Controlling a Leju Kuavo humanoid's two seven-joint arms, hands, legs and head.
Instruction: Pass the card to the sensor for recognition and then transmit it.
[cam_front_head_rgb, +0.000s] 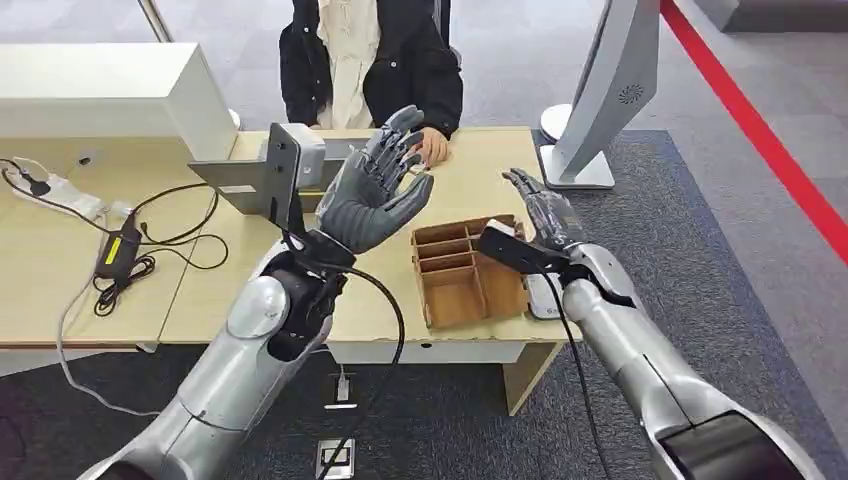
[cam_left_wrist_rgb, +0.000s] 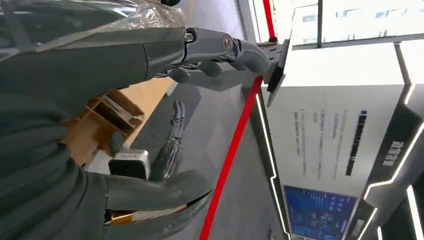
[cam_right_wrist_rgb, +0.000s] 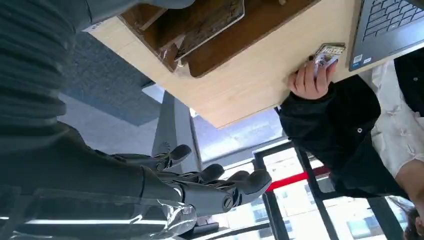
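**Card in the person's hand, both robot hands empty**

A person (cam_front_head_rgb: 370, 60) in a dark jacket sits across a wooden table (cam_front_head_rgb: 480, 170). The person's hand (cam_right_wrist_rgb: 311, 80) rests on the table edge and holds a small card (cam_right_wrist_rgb: 327, 52), just beside a laptop (cam_right_wrist_rgb: 390, 25). So the card is with the person, not the robot.

The left hand (cam_front_head_rgb: 378, 190) is raised above the table, palm up and tilted, with a grey camera on its wrist. Its fingers (cam_left_wrist_rgb: 235, 47) are spread apart and hold nothing. The right hand (cam_front_head_rgb: 545, 215) hovers beside a brown tray (cam_front_head_rgb: 470, 275) with compartments; its fingers (cam_right_wrist_rgb: 235, 182) are loosely apart and also empty.

Judging by this, the main risk is that the task looks finished too soon, or a fresh handover goes wrong. If the robot reaches again, its raised left hand could knock the laptop on the table. A black cable (cam_front_head_rgb: 385, 300) hangs from the left arm and might snag the table edge. The right hand could bump the tray if it drops.
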